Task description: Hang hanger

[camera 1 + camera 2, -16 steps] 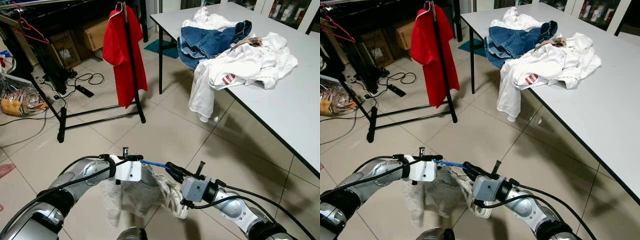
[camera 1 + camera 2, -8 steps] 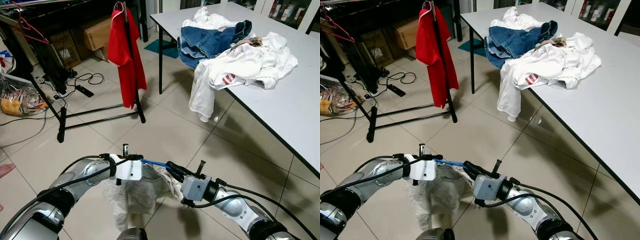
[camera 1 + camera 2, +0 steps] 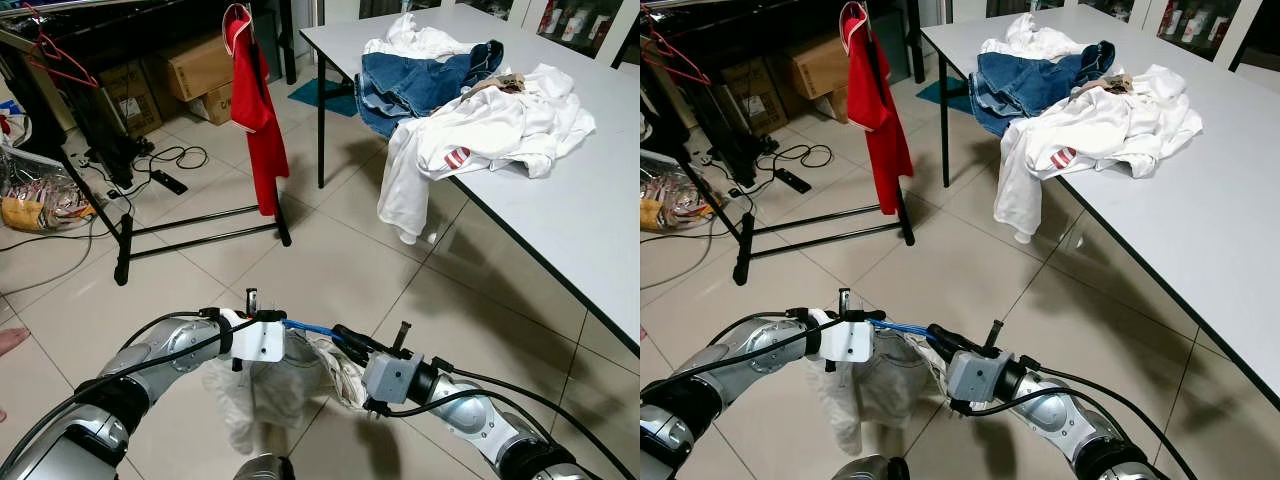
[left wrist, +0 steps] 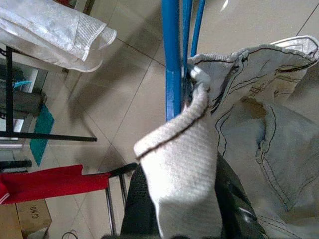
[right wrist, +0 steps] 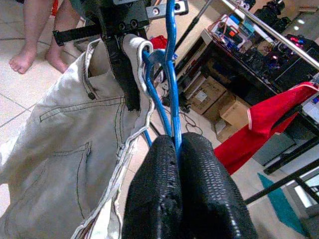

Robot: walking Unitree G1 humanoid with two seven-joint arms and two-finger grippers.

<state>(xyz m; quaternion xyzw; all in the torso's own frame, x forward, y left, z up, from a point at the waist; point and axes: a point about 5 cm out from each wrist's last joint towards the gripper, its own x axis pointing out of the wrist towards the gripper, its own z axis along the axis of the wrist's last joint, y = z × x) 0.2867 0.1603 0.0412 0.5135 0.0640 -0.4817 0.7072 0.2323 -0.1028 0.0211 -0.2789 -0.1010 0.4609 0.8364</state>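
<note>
- A blue hanger (image 3: 308,327) is held low in front of the robot, stretched between its two arms, its long axis running side to side from one end effector to the other.
- A pale grey garment (image 3: 270,385), which looks like shorts or trousers, hangs from the hanger and droops toward the tiled floor (image 3: 330,260).
- The right end effector (image 5: 177,149) has its two black fingers pressed together, clamped on the blue wire of the hanger.
- The left end effector (image 4: 187,164) holds the other end; its fingers are wrapped by the garment's waistband, pinching cloth and hanger together.
- Ahead and to the robot's left stands a black clothes rack (image 3: 190,232) on the floor, well apart from the hanger.
- A red shirt (image 3: 253,100) already hangs from that rack.
- The key relation: the rack's rail is far forward, to the left and higher than the hanger, so the left arm is the nearer one. The robot likely has to walk closer and raise the hanger before its hook can reach.
- To the right is a white bench (image 3: 560,190) piled with clothes: a white shirt (image 3: 480,135) spilling over the edge and blue jeans (image 3: 420,80) behind it.
- A person's bare feet (image 5: 35,45) stand near in the right wrist view.
</note>
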